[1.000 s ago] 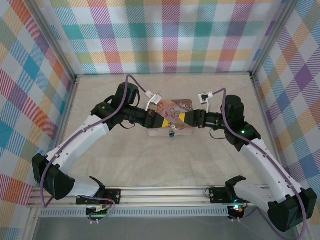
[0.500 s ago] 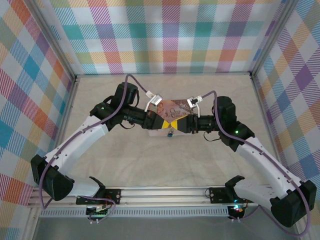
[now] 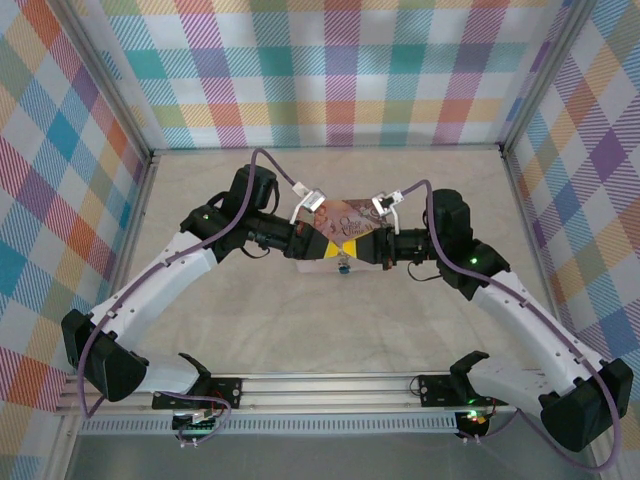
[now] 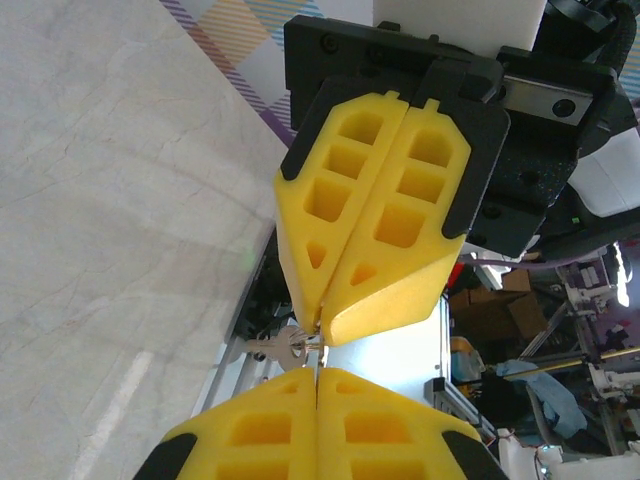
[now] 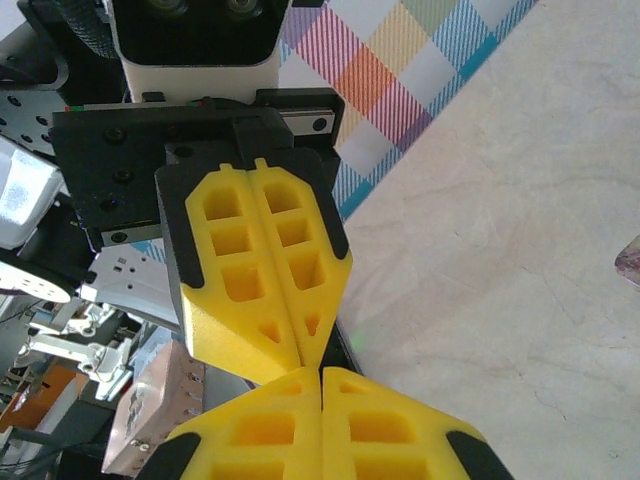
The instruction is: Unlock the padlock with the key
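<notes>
Left gripper and right gripper were both clenched, nose to nose. Key poked out right where they met, and I couldn't tell which one pinched it. Padlock sat just below. Guessing that skinny key could've twisted loose with both squeezing one spot.

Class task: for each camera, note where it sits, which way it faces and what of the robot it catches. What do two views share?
Top external: above and behind the robot, looking down on the pale marbled table; white left arm, right arm, yellow foam left fingers and right fingers tip to tip.
Left wrist: facing along its shut left fingers toward the right fingers; small metal key at the tips.
Right wrist: facing along its right fingers toward the left fingers.
Shared: both finger pairs, tip to tip.
</notes>
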Robot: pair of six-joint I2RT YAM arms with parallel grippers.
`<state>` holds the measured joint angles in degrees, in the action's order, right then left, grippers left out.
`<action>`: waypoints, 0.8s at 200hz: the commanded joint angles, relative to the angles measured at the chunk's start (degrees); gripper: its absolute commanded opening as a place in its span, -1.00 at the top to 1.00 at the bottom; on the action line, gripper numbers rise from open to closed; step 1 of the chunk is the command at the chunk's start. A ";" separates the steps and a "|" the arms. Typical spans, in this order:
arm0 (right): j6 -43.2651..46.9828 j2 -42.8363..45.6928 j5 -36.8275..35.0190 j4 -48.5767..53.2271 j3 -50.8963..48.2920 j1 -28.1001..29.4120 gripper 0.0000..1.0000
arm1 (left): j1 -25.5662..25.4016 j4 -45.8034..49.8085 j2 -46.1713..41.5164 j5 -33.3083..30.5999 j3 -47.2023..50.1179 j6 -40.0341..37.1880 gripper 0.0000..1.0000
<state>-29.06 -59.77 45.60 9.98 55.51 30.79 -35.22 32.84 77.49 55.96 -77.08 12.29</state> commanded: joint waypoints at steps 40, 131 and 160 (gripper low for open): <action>3.86 4.39 -1.37 1.10 -0.75 0.24 1.00 | 0.03 -2.57 -1.20 -3.72 -1.14 1.71 0.33; 23.29 6.79 -38.73 4.98 0.97 1.79 1.00 | 8.73 -11.79 -0.31 -15.51 2.55 26.25 -0.48; 31.09 6.01 -48.86 -0.71 1.28 3.69 1.00 | 8.80 -11.93 1.98 -17.74 0.69 30.69 -0.55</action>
<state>-7.84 -53.19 9.41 15.16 55.11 32.91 -26.72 22.87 77.65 40.84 -75.02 36.18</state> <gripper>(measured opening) 0.051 0.769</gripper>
